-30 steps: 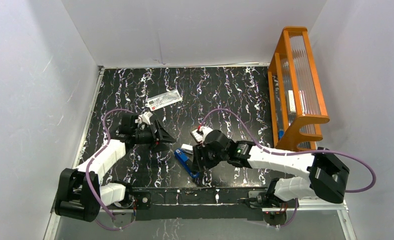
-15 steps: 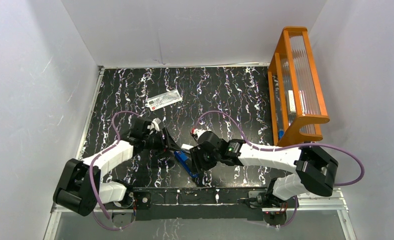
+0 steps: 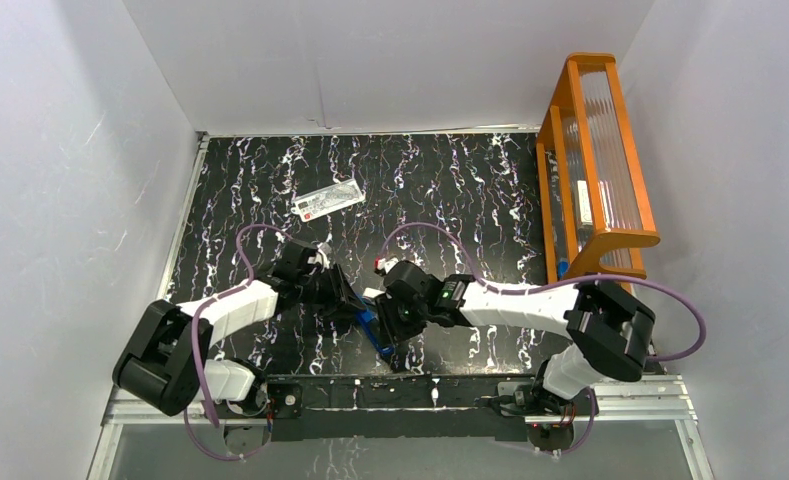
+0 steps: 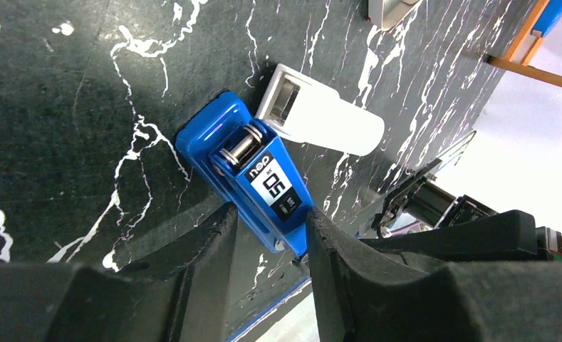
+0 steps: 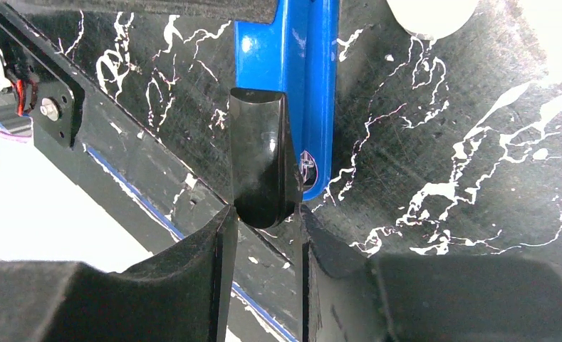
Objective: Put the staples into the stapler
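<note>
The stapler lay flat on the dark marbled worktop near its front edge, between the two arms. It looked small, light and rigid, and its glossy plastic shell would probably slide on the smooth surface if pushed from one side only. Because it hinges, it would be best held across the narrow flanks of the lower body, leaving the lid free to swing. The left gripper had closed on the blue sides at one end. The right gripper pinched a shiny black part at the other end, probably the nose of the lid, though that close view left this uncertain. Only the left wrist camera showed the printed label, the metal hinge spring and the open end of a white sleeve just beside the stapler, likely from the staples' box. Only the right wrist camera showed the black piece between the fingertips. The overhead view gave the arms converging but hid both grips. No loose strip of staples showed anywhere.
</note>
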Tool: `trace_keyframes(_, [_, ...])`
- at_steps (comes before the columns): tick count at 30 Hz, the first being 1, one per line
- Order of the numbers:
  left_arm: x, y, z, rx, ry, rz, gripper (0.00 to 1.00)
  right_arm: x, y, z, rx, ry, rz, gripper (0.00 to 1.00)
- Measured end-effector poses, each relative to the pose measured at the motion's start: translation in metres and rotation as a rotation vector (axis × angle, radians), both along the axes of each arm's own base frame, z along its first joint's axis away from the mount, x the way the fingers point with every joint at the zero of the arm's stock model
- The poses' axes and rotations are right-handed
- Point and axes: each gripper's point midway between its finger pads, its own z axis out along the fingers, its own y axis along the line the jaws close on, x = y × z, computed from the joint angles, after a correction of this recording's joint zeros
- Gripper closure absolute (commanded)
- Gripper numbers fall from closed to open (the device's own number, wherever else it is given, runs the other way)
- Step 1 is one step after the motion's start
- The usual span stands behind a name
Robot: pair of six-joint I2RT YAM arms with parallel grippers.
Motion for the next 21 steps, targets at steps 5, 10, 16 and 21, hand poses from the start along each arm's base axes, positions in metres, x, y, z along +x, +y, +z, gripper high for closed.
trace_keyframes(5, [0.002,-0.002,0.0,0.001,-0.008,-0.001,0.63,0.0,0.005,-0.002,-0.026,0.04,-0.018,0.67])
trace_keyframes(10, [0.012,0.003,0.003,0.064,-0.036,0.011,0.62,0.002,0.007,-0.002,-0.033,0.073,-0.035,0.7])
trace_keyframes(16, [0.029,0.017,0.015,0.178,-0.09,0.024,0.4,0.017,0.012,0.003,-0.045,0.077,-0.064,0.43])
trace_keyframes(21, [0.052,0.026,0.066,0.231,-0.252,0.037,0.22,0.041,0.003,0.024,-0.045,-0.052,-0.1,0.31])
